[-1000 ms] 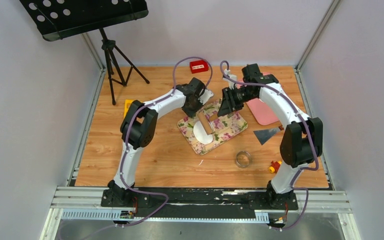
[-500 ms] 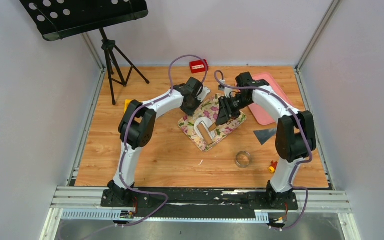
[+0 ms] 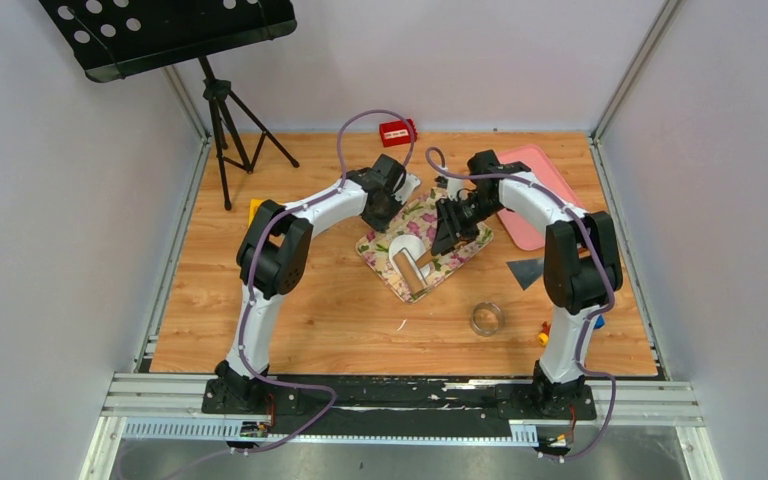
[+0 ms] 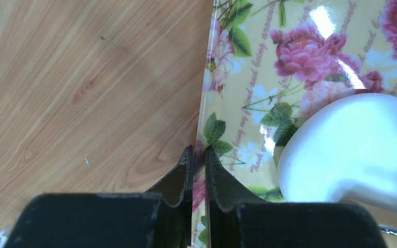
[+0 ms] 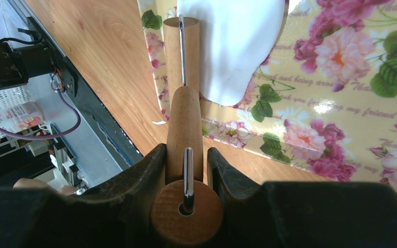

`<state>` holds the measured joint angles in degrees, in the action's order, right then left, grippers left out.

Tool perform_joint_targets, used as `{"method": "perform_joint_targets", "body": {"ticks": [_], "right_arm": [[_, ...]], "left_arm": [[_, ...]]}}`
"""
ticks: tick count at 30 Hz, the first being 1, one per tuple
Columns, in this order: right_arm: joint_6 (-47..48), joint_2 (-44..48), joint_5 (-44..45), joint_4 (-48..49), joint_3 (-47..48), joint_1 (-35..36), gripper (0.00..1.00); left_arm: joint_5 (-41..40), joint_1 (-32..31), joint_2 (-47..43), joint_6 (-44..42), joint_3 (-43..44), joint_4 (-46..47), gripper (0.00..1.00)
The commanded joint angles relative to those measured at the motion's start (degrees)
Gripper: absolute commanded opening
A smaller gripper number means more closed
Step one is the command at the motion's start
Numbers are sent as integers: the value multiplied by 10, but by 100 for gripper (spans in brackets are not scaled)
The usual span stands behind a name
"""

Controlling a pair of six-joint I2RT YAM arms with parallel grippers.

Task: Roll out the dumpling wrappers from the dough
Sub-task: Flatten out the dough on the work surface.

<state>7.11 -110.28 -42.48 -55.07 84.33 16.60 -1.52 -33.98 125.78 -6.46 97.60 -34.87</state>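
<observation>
Left tool (image 4: 199,155): pressed nearly together, pinching the left edge of the mat (image 4: 289,51) and pinning it to the surface (image 4: 82,77).

Right tool (image 5: 185,153): clamped on the handle of the roller (image 5: 182,51). The barrel lies on the mat's near half, against the near rim of the dough (image 5: 232,46).

Change: in the last second your right arm came down and brought the roller onto the mat's near half. The dough, which showed on the roller's near side, now shows on its far side.

Reading: you're rolling out the sheet. The dough sits mid-mat as one irregular slab, its edge still rounded and thick-looking. No wrappers cut yet. The cutter (image 3: 487,318) waits off the mat's near-right side. Expect more passes first.
</observation>
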Motion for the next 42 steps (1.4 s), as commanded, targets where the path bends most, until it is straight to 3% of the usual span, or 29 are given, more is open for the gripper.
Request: {"method": "perform_joint_targets", "body": {"ticks": [1,10,18,42], "right_arm": [[-8,-10,49,37,6,16,0],[-25,-28,89,46,9,41,0],[15,38,-7,33,34,37,0],[7,-18,204,11,2,-28,0]], "left_arm": [[-29,8,36,8,-29,-1,0],[-33,8,34,8,-30,1,0],[-38,8,32,5,-32,4,0],[-50,8,25,-1,-36,8,0]]}}
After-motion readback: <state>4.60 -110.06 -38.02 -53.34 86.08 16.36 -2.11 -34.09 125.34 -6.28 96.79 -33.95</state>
